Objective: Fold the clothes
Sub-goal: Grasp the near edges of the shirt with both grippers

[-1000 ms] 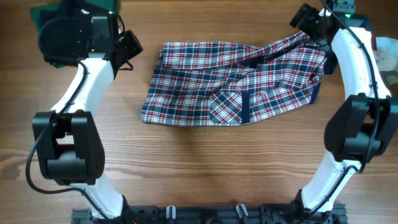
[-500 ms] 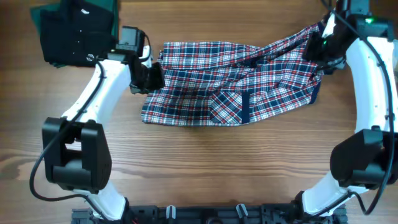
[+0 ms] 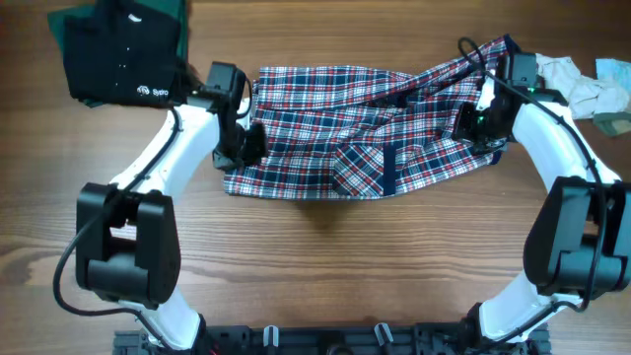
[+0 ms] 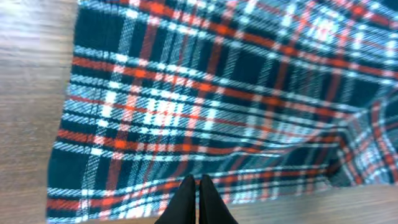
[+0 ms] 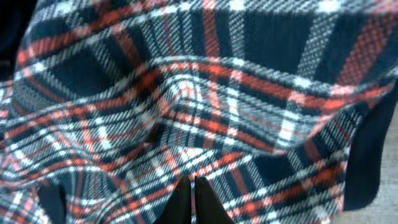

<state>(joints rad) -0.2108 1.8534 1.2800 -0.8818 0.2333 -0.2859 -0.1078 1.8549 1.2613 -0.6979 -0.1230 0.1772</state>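
Note:
A navy, red and white plaid garment (image 3: 365, 133) lies crumpled and partly folded across the middle of the wooden table. My left gripper (image 3: 251, 140) is at the garment's left edge. In the left wrist view its black fingertips (image 4: 198, 182) are pressed together over the plaid (image 4: 205, 93) near the hem, with nothing visibly pinched between them. My right gripper (image 3: 475, 123) sits over the garment's rumpled right part. In the right wrist view it (image 5: 191, 182) is shut above the wrinkled plaid (image 5: 205, 93), and I see no cloth between its tips.
A dark folded garment with a white logo (image 3: 118, 54) lies at the back left, over something green. A beige cloth (image 3: 577, 84) and a green item (image 3: 613, 71) lie at the back right. Bare wood (image 3: 335, 266) runs along the front.
Both arms have swung inward from the back corners onto the garment, the left to its left edge and the right onto its right part. Both grippers have closed.

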